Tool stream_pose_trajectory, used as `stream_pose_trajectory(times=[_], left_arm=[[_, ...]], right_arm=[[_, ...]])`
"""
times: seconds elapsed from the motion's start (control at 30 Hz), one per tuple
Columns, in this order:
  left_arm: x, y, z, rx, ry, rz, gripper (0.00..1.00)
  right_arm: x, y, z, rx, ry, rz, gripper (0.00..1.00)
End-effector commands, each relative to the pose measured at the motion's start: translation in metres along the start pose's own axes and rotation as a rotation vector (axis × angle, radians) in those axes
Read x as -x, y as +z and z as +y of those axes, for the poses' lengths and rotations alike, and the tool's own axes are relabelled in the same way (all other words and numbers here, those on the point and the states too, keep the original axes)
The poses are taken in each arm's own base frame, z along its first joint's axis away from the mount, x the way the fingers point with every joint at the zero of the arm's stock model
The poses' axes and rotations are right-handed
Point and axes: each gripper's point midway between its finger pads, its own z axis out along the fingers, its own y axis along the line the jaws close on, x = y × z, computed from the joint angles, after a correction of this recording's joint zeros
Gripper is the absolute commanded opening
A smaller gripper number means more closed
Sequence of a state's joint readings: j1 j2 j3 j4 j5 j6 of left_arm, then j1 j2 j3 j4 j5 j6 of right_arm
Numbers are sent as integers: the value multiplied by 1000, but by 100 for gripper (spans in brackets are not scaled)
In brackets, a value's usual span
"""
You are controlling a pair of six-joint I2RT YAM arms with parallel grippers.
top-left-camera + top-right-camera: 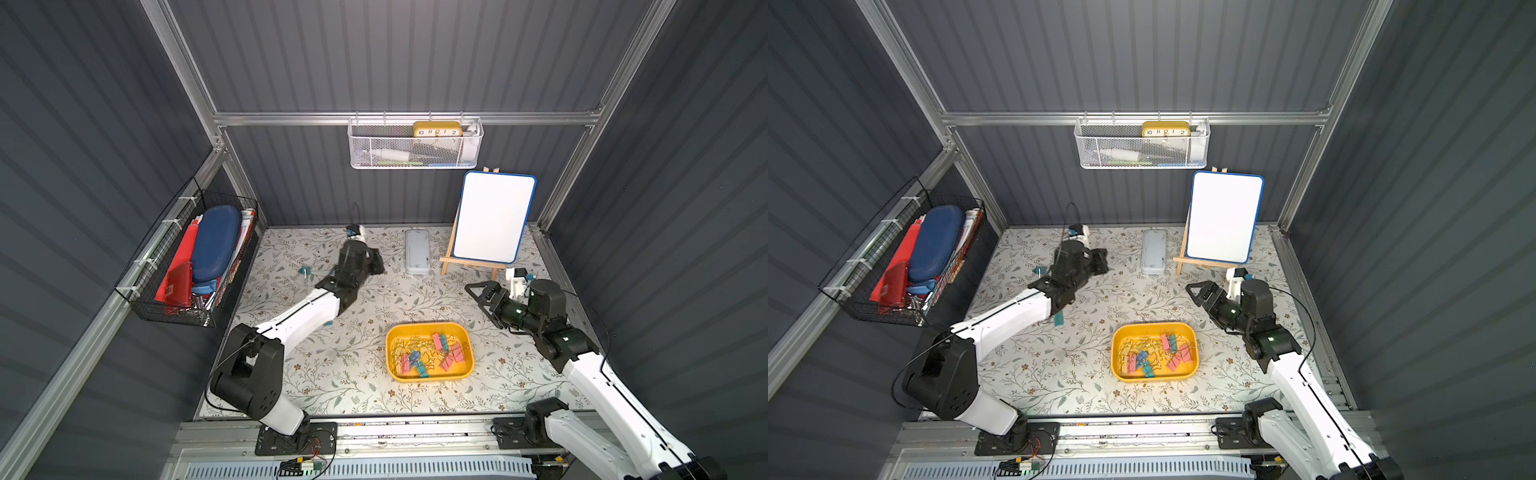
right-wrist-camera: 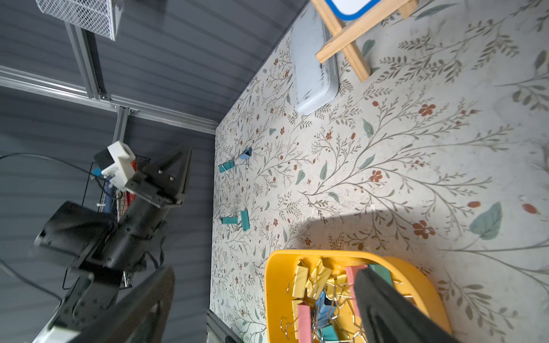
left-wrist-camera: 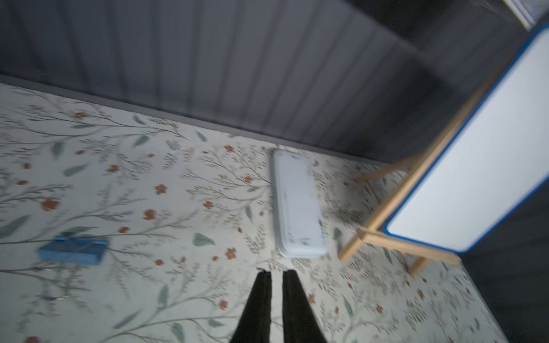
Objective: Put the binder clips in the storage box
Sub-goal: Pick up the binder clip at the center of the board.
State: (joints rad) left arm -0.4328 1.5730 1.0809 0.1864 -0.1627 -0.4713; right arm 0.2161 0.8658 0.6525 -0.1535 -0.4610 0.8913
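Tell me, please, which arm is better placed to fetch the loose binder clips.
Likely left: the loose teal metal binder clips lie near the left claw; the right claw hangs beyond the yellow plastic tray.

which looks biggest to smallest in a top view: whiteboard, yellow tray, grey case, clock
1. whiteboard
2. tray
3. case
4. clock, but the basket hides part of it, so case versus clock is unsure

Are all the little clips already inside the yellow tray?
No, a few teal and blue clips lie loose on the flowered table, well apart from the yellow tray.
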Motion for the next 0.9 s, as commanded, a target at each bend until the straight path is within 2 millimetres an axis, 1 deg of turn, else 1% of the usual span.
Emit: stream_pose_trajectory(times=[0.0, 0.03, 0.07, 0.13, 0.2, 0.3, 0.33, 0.37, 0.43, 0.47, 0.5, 0.6, 0.87], left_arm=[[0, 11, 59, 73, -142, 74, 10], [3, 15, 79, 87, -193, 78, 9], [6, 18, 95, 94, -236, 78, 8], [9, 22, 119, 59, -319, 75, 9], [10, 27, 128, 12, -358, 68, 11], [3, 39, 143, 26, -402, 85, 14], [-1, 42, 147, 24, -421, 95, 18], [-5, 45, 152, 24, -442, 106, 24], [-8, 49, 159, 8, -455, 111, 42], [-11, 51, 161, 7, -460, 118, 49], [-14, 53, 163, 5, -460, 122, 52], [-24, 60, 167, 8, -472, 149, 53], [-55, 79, 185, 66, -513, 247, 47]], right_arm=[[-3, -5, 13, 34, -42, 12, 99], [-4, -5, 12, 29, -39, 12, 99], [-4, -5, 11, 27, -36, 11, 99], [-7, -4, 8, 24, -29, 13, 99], [-8, -3, 6, 21, -23, 15, 99], [-9, -2, 5, 19, -18, 18, 99], [-9, -2, 6, 22, -19, 20, 99], [-9, -3, 6, 22, -20, 19, 99], [-8, -3, 7, 23, -22, 16, 99], [-8, -3, 7, 22, -22, 16, 99], [-8, -3, 7, 22, -23, 15, 99], [-9, -2, 5, 16, -23, 19, 99], [-9, 1, 4, 13, -22, 20, 99]])
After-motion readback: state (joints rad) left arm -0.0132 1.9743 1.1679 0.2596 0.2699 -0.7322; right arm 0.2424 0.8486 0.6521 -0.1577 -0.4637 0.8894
